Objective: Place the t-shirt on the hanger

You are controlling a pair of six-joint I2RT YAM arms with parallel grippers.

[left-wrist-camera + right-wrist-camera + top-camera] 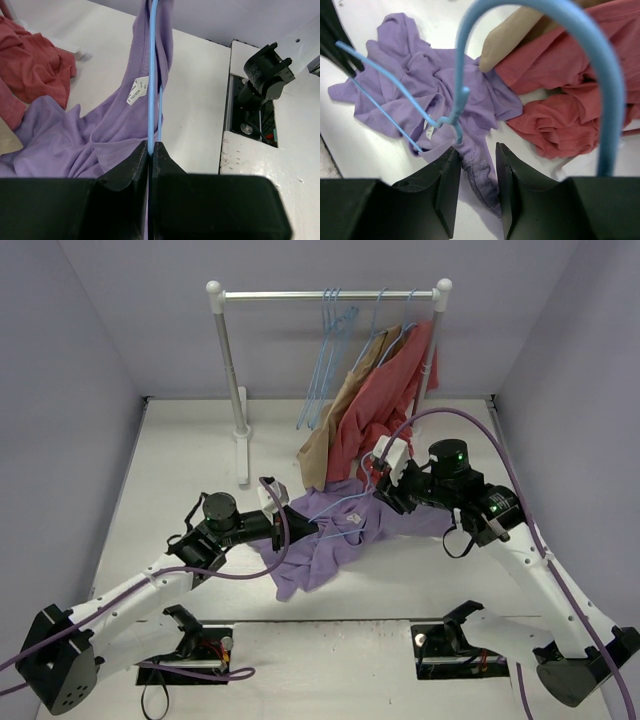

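A: Two grippers at the t-shirt (320, 550)?
B: Yes. Left gripper (151, 145) is clamped on the hanger (151, 75) wire at its left edge. Right gripper (476, 147) is near its hook, jaws narrowly apart, purple cloth between.
A: T-shirt?
B: Crumpled on the table (180, 470), red garment (390, 390) just behind.

t-shirt (318, 545) on table (190, 465) centre | hanger (151, 75) over it | rack (300, 296) behind

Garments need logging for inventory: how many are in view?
3: lavender t-shirt on the table; brick-red garment and tan garment hanging from the rack. Others may hide behind them.
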